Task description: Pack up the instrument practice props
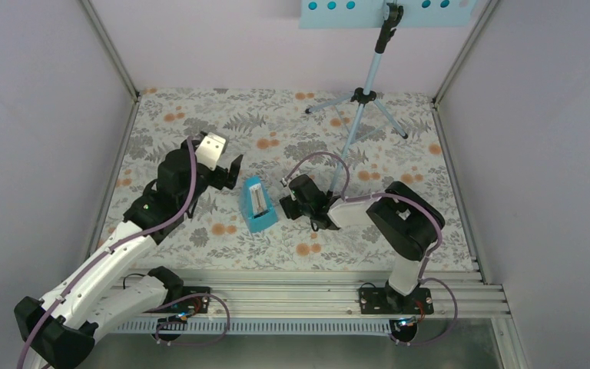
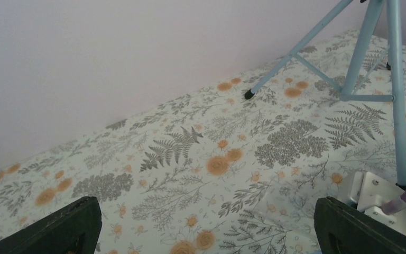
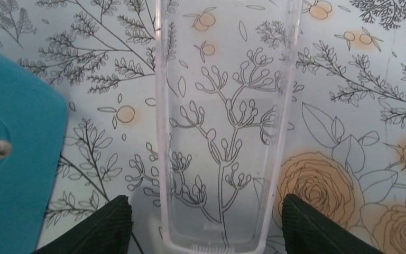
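Observation:
The light blue tripod music stand (image 1: 362, 96) stands at the back right of the table, its perforated desk (image 1: 384, 11) at the top edge of the overhead view. The blue wedge-shaped metronome (image 1: 259, 204) lies mid-table. A clear plastic cover (image 3: 222, 121) lies flat on the floral cloth just right of the metronome (image 3: 16, 148). My right gripper (image 3: 205, 211) straddles the cover's near end, open, with a gap on each side. Left of the metronome, my left gripper (image 1: 227, 175) hovers wide open and holds nothing. In the left wrist view, the stand's legs (image 2: 349, 69) show.
Pale walls and metal corner posts (image 1: 111, 46) enclose the floral cloth (image 1: 200, 115) on three sides. An aluminium rail (image 1: 315, 296) with the arm bases runs along the near edge. The stand's legs spread over the back right corner.

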`<action>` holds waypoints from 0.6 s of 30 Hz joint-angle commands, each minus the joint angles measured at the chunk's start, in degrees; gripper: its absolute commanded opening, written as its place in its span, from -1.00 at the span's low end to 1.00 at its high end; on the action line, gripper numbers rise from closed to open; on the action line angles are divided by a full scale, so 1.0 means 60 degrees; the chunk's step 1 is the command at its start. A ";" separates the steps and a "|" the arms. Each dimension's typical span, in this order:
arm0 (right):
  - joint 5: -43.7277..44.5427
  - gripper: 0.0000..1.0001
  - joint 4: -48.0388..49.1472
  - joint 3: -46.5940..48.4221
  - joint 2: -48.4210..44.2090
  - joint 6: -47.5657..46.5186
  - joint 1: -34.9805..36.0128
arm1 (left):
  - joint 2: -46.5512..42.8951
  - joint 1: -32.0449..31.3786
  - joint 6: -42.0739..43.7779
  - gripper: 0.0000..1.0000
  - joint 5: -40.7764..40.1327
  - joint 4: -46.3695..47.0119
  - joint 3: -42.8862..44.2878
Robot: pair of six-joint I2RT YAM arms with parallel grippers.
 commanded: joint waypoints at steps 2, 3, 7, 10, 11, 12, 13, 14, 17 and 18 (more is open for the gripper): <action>0.0655 0.32 -0.0035 0.0151 0.0533 -0.0077 0.0078 | -0.0100 0.0021 0.0122 1.00 -0.0264 0.0552 -0.0025; 0.0738 0.32 -0.0045 0.0181 0.0582 -0.0060 0.0073 | -0.0079 0.0028 0.0110 1.00 -0.0255 0.0530 -0.0027; 0.0811 0.23 -0.0029 0.0188 0.0635 -0.0001 0.0076 | -0.0066 0.0029 0.0050 1.00 -0.0170 0.0483 -0.0047; 0.0882 0.11 -0.0043 0.0160 0.0596 0.0072 0.0074 | -0.0061 0.0029 0.0035 1.00 -0.0175 0.0450 -0.0066; 0.0891 0.05 -0.0057 0.0164 0.0573 0.0076 0.0067 | -0.0057 0.0029 0.0029 1.00 -0.0163 0.0437 -0.0056; 0.0876 -0.01 -0.0111 0.0159 0.0510 0.0098 0.0066 | -0.0053 0.0029 0.0029 1.00 -0.0171 0.0428 -0.0057; 0.0863 -0.06 -0.0168 0.0167 0.0447 0.0121 0.0066 | -0.0053 0.0029 0.0004 1.00 -0.0194 0.0414 -0.0072; 0.0836 -0.11 -0.0224 0.0133 0.0348 0.0155 0.0065 | -0.0065 0.0029 0.0003 1.00 -0.0212 0.0417 -0.0070; 0.0732 -0.20 -0.0380 0.0014 -0.0076 0.0239 0.0061 | -0.0058 0.0029 -0.0015 1.00 -0.0218 0.0413 -0.0092; 0.0708 -0.22 -0.0449 -0.0032 -0.0256 0.0289 0.0061 | -0.0048 0.0029 -0.0015 1.00 -0.0220 0.0403 -0.0098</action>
